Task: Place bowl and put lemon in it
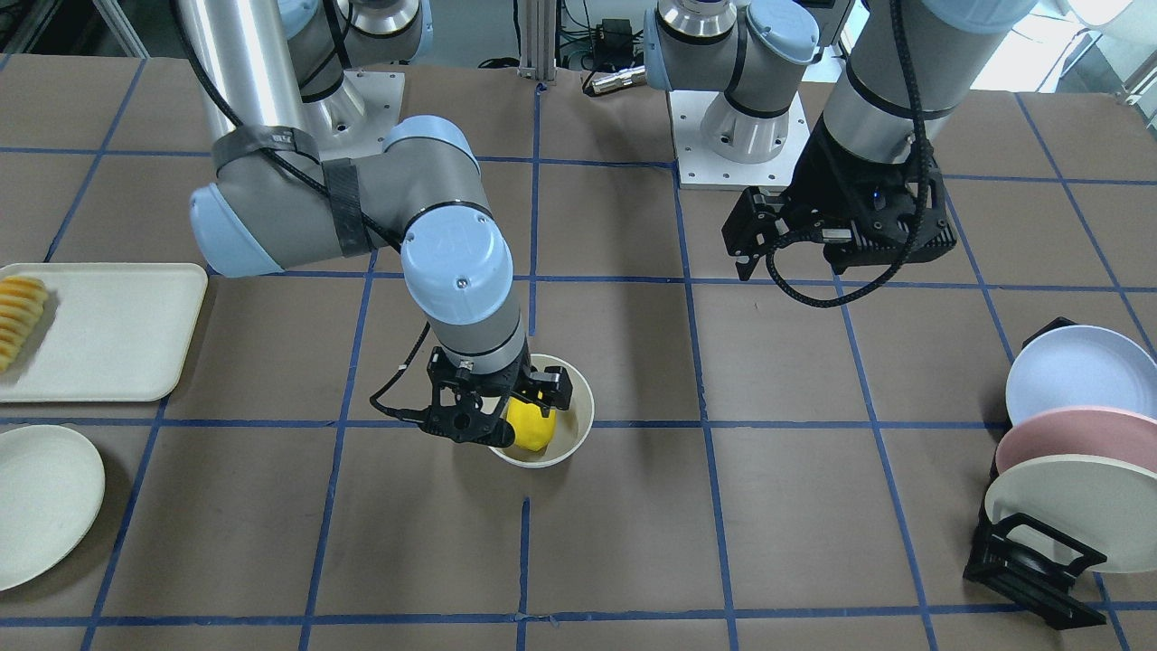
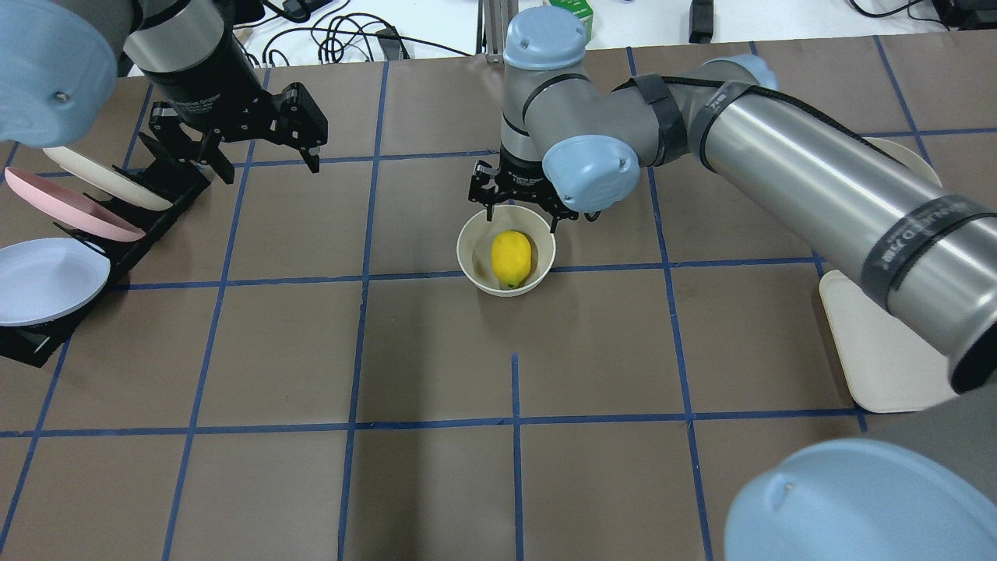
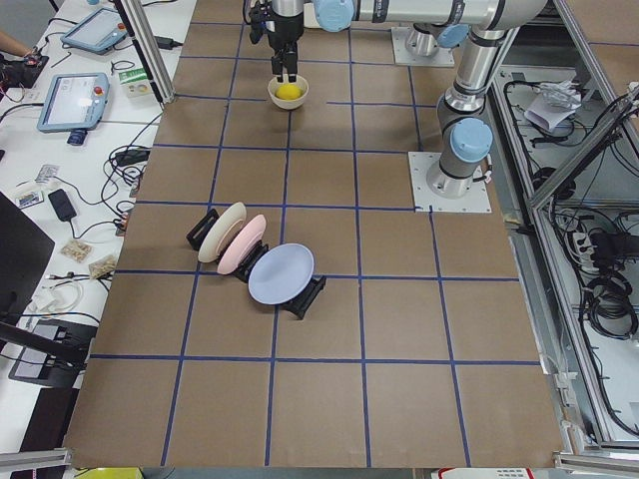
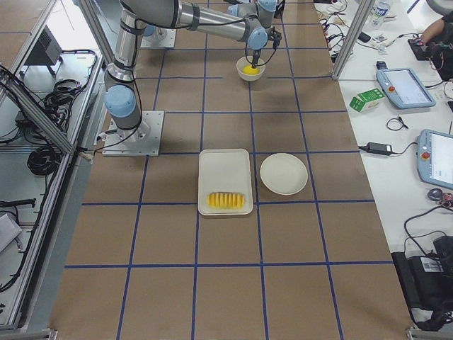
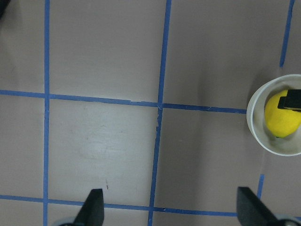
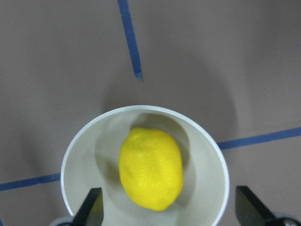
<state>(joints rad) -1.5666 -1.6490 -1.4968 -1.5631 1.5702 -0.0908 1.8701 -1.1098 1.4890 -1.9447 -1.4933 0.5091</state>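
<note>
The off-white bowl [image 1: 571,427] stands upright on the brown table near the middle, also in the overhead view [image 2: 467,261]. The yellow lemon [image 2: 511,258] lies inside it, free of any finger, and in the right wrist view [image 6: 150,168] has clear space around it within the bowl's wall [image 6: 82,174]. My right gripper [image 2: 520,214] is open and empty just above the bowl, its fingertips [image 6: 91,207] wide apart on either side of the lemon. My left gripper [image 2: 269,167] is open and empty, raised over bare table near the plate rack; its wrist view shows the bowl [image 5: 256,125] far off at the right edge.
A black rack with several pastel plates [image 1: 1067,452] stands on my left side, also in the overhead view [image 2: 70,226]. On my right side lie a cream tray [image 1: 117,334] with sliced yellow-orange food [image 1: 18,316] and a flat cream plate [image 1: 45,502].
</note>
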